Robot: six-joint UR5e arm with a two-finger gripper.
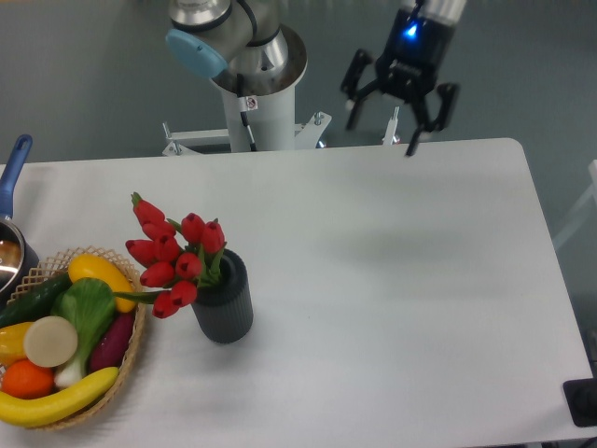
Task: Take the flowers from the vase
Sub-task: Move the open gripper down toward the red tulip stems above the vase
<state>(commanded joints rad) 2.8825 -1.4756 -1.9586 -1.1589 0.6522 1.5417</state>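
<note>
The flowers, a bunch of red tulip buds with green leaves, stand in the vase and lean to the left over its rim. The vase is a short dark grey ribbed cylinder, upright on the white table at the left of centre. My gripper hangs above the table's far edge, well to the right of and behind the vase. Its fingers are spread open and hold nothing.
A woven basket with fruit and vegetables sits at the front left, close to the vase. A blue-handled pot is at the left edge. The arm's base column stands behind the table.
</note>
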